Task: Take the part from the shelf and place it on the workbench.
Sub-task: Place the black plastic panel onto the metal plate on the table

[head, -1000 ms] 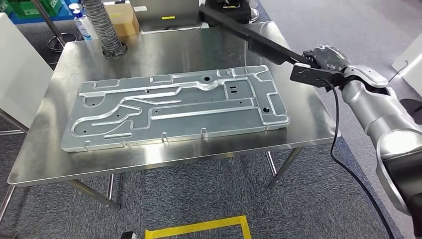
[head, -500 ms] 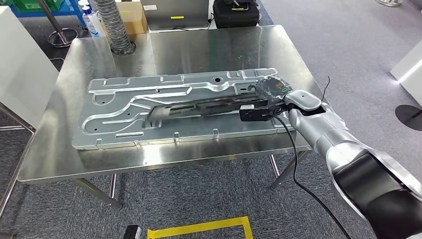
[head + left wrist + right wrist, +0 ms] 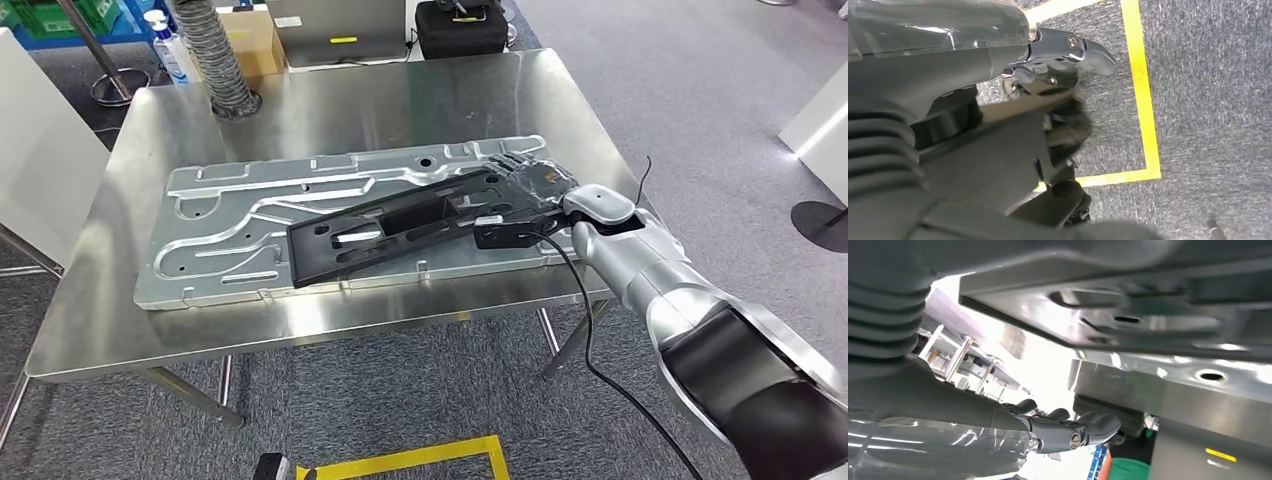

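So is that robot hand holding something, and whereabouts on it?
Yes. The right robot hand grips the long black part at its right end, above the silver plate.

right arm [image 3: 650, 275]: silver shell, black elbow | black cable [image 3: 590, 330] | hand [image 3: 535, 185]: dark, perhaps film-wrapped

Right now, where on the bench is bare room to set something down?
Bare steel on the workbench behind the silver plate, between the ribbed hose and far right corner. Narrow strip along the front edge. Middle is crowded: black part, held by the right hand.
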`<control>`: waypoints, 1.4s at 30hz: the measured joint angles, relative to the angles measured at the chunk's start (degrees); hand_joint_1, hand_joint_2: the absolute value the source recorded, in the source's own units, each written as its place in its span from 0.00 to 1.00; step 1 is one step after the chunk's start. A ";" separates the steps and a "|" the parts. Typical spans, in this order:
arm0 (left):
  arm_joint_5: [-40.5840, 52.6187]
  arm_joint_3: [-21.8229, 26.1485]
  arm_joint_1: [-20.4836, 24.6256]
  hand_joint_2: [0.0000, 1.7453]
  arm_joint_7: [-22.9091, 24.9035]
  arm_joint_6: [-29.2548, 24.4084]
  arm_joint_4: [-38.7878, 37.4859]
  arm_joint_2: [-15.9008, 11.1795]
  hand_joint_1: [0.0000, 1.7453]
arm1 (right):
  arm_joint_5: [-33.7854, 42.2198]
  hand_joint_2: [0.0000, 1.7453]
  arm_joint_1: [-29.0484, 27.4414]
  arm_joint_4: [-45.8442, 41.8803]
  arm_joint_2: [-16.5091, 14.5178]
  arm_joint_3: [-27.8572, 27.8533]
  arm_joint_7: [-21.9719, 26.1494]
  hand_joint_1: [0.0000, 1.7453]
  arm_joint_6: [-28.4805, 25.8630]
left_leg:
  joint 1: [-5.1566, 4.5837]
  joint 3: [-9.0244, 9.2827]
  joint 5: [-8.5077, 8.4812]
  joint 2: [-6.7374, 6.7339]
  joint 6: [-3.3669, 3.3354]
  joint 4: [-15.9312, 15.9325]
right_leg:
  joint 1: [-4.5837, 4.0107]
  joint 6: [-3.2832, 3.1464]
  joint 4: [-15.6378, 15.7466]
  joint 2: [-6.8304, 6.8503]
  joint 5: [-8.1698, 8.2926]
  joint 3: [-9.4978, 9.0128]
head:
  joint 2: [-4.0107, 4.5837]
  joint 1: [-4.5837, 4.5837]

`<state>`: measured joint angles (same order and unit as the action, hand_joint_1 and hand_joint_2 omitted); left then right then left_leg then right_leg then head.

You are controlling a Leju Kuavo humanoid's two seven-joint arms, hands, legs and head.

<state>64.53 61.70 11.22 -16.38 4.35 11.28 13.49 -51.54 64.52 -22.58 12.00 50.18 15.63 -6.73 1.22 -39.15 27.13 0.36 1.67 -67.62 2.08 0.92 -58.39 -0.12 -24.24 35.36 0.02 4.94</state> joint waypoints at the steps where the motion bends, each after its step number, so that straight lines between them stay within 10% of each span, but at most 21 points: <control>1: -0.04 0.00 0.01 0.00 -0.04 0.01 -0.01 0.02 0.00 | 0.03 0.00 0.16 0.01 -0.10 0.01 0.01 0.00 0.01 | 0.06 1.87 -1.35 0.04 0.14 3.79 | 0.04 0.45 -0.21 -0.03 -0.15 0.03 | 0.00 0.00; 6: -0.78 0.09 -0.07 0.00 0.54 0.17 -0.02 -0.05 0.00 | 0.10 0.00 0.49 0.15 -0.15 -0.01 -0.15 0.00 0.25 | -0.43 3.70 -2.74 0.15 -2.09 8.39 | 0.25 2.61 0.01 -0.11 0.08 0.28 | 0.00 -0.03; 8: -1.91 0.45 -0.02 0.00 2.31 0.77 -0.02 -0.08 0.00 | -0.12 0.00 1.11 0.26 0.24 -0.08 -1.37 0.00 0.77 | -0.60 3.61 -3.38 0.08 -3.07 8.75 | 0.32 2.73 -2.93 0.01 -2.31 1.33 | 0.00 -0.03; 11: -3.58 1.69 -0.24 0.00 5.11 2.05 -0.02 -0.18 0.00 | -0.32 0.00 4.11 0.59 2.41 -0.57 -4.28 0.00 2.23 | -1.44 2.99 -3.91 0.12 -3.95 8.80 | -0.33 2.17 -14.21 0.07 -8.34 5.84 | 0.00 -0.03; 13: -4.06 2.50 -0.61 0.00 6.01 2.66 -0.02 -0.31 0.00 | -0.27 0.00 7.06 0.86 5.49 -1.27 -5.42 0.00 3.33 | -2.18 2.51 -4.26 0.36 -4.46 8.77 | -1.05 1.51 -17.00 0.07 -8.77 6.68 | 0.00 -0.03; 17: -4.54 3.40 -1.22 0.00 6.56 3.47 -0.09 -0.38 0.00 | 1.61 0.00 12.94 1.25 14.05 -3.84 -6.21 0.00 4.79 | -3.37 2.03 -4.90 1.09 -5.16 8.71 | -2.81 -1.12 -3.74 0.37 -3.29 -0.75 | 0.00 -0.02; 21: -4.61 4.01 -1.76 0.00 6.58 3.71 -0.15 -0.38 0.00 | 6.06 0.00 14.35 1.43 24.58 -8.38 -5.23 0.00 4.38 | -3.24 1.45 -5.53 1.60 -4.80 8.60 | -3.32 -1.73 0.05 1.12 -1.93 -2.20 | 0.00 -0.02; 24: -4.55 4.29 -2.10 0.00 6.51 3.86 -0.15 -0.43 0.00 | 12.81 0.00 9.34 1.59 33.00 -13.29 -4.29 0.00 1.22 | -2.93 0.06 -1.11 0.99 -4.16 4.31 | -2.96 -1.70 1.69 1.83 -0.31 -2.41 | 0.00 -0.01; 28: -4.14 4.33 -2.09 0.00 6.15 3.73 -0.15 -0.44 0.00 | 26.34 0.00 -9.54 1.91 42.14 -24.01 -1.34 0.00 -6.35 | -1.54 -1.74 6.11 0.61 -3.26 -7.20 | -3.03 -0.99 1.71 2.62 0.91 -1.10 | 0.00 -0.01; 30: -3.90 4.32 -2.01 0.00 6.07 3.49 -0.15 -0.44 0.00 | 32.01 0.00 -21.31 2.15 44.09 -30.89 0.68 0.00 -10.39 | -0.71 2.51 4.99 0.64 -2.38 -2.71 | -2.70 -0.36 1.24 2.72 1.48 -0.01 | 0.00 -0.02; 33: -3.75 4.27 -1.59 0.00 6.07 3.33 -0.16 -0.31 0.00 | 36.19 0.00 -34.92 2.03 44.00 -40.58 3.21 0.00 -14.57 | 0.00 8.48 3.39 1.33 -1.57 6.67 | -2.18 0.69 -0.09 2.20 2.28 1.71 | 0.00 -0.03; 37: -3.95 4.26 -1.29 0.00 6.19 3.14 -0.15 -0.44 0.00 | 36.76 0.00 -46.70 2.07 37.32 -50.67 5.25 0.00 -16.83 | -0.36 7.95 1.28 0.73 -3.93 7.75 | -1.85 2.03 0.42 1.25 3.48 2.24 | 0.00 -0.13; 42: -4.60 4.37 -1.26 0.00 6.21 2.73 -0.15 -1.02 0.00 | 33.73 0.00 -53.53 3.80 23.93 -56.88 4.25 0.00 -14.35 | -0.74 4.17 -2.24 -0.05 -5.22 7.99 | -1.24 2.91 -13.15 0.85 -8.30 5.72 | 0.00 -0.21</control>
<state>59.93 66.07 9.96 -10.17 7.08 11.13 12.46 -17.81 10.99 -18.78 35.93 -6.70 19.88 -21.07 0.48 -34.98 24.89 0.31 -3.56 -59.63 0.84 3.83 -71.55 0.74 -32.54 41.08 0.02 4.74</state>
